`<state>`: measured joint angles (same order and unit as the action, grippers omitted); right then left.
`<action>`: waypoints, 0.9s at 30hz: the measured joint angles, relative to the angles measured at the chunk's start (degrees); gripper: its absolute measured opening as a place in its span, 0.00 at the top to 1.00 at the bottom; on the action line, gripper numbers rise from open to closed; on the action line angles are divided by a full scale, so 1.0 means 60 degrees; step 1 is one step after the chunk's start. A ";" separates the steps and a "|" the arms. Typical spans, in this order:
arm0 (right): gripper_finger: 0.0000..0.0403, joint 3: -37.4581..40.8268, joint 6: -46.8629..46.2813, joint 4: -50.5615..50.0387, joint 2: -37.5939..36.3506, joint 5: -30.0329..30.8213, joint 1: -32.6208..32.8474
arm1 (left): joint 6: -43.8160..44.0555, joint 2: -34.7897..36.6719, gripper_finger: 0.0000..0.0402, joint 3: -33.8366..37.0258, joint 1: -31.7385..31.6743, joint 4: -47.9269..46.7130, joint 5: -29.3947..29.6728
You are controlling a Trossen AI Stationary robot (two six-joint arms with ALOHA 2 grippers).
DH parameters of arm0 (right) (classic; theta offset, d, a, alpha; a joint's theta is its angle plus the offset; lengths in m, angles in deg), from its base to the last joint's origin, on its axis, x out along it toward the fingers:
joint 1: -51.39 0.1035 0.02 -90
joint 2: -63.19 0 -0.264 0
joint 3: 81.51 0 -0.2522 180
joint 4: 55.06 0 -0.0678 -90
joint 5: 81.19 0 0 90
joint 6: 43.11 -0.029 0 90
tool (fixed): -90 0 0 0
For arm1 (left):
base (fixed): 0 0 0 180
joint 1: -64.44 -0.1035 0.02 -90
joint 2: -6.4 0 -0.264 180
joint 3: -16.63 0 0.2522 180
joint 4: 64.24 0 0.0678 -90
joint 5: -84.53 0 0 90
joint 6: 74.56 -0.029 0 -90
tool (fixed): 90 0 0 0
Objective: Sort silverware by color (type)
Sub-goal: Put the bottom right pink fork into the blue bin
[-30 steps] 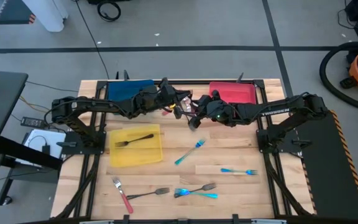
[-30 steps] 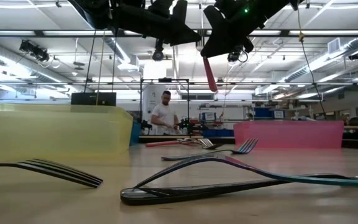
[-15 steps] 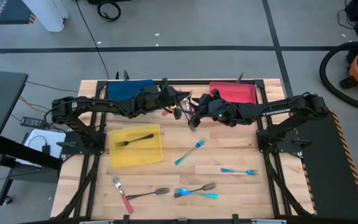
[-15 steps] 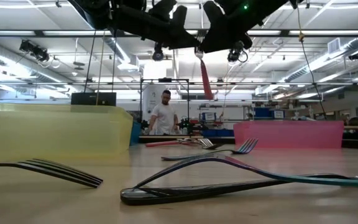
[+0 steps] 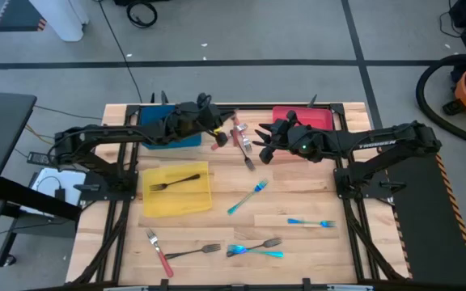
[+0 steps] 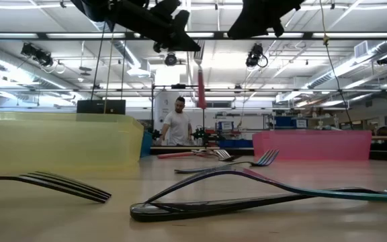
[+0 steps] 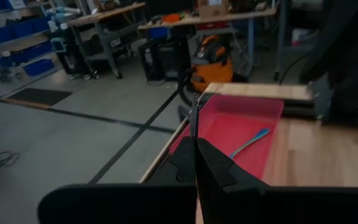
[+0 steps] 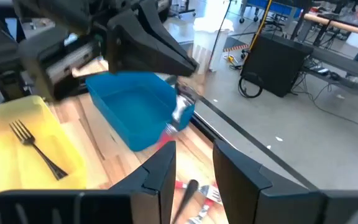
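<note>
A red-handled fork (image 6: 201, 87) hangs in the air over the far middle of the table. Its silver head is up and its red handle is down. My left gripper (image 5: 219, 139) is shut on it, to the right of the blue tray (image 5: 168, 121). The right wrist view shows the left gripper (image 8: 148, 46) and the fork (image 8: 178, 115). My right gripper (image 5: 260, 144) is open and touches nothing, just right of the fork. More forks lie on the table: teal (image 5: 247, 196), dark (image 5: 192, 251) and red-handled (image 5: 158, 252). My left gripper pinches the red-handled fork between its two shut fingers at the silver head end (image 8: 182, 102). It comes level from the table's left. The fork is lifted clear, and its red handle (image 6: 201, 91) hangs almost straight down below the fingers.
The yellow tray (image 5: 176, 202) holds a black fork (image 5: 175, 181). The red tray (image 7: 229, 118) at the far right holds a teal fork (image 7: 247, 143). More forks lie on the table below the grippers (image 8: 197, 190). A person (image 6: 177, 124) stands in the room behind.
My right gripper held the fork by its head, opened and drew back toward the table's right. My left gripper took hold of the fork and carried it a little toward the left. The fork has swung from tilted to hanging nearly upright.
</note>
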<state>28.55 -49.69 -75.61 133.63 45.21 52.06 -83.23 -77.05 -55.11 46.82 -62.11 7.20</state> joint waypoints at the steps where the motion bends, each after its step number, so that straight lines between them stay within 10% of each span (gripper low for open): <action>1: 0.71 0.0000 0.0082 -0.0102 -0.0078 -0.0003 0.0000 | -0.0028 0.0147 1.00 0.0000 -0.0101 -0.0280 -0.0003; 27: 0.72 -0.0004 0.0129 -0.2813 -0.0617 -0.0007 -0.0546 | -0.1248 0.2300 1.00 0.0004 -0.4175 -0.7607 0.0546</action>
<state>28.53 -48.92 -92.49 129.93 45.17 48.78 -90.72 -63.25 -55.09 21.77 -107.75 10.48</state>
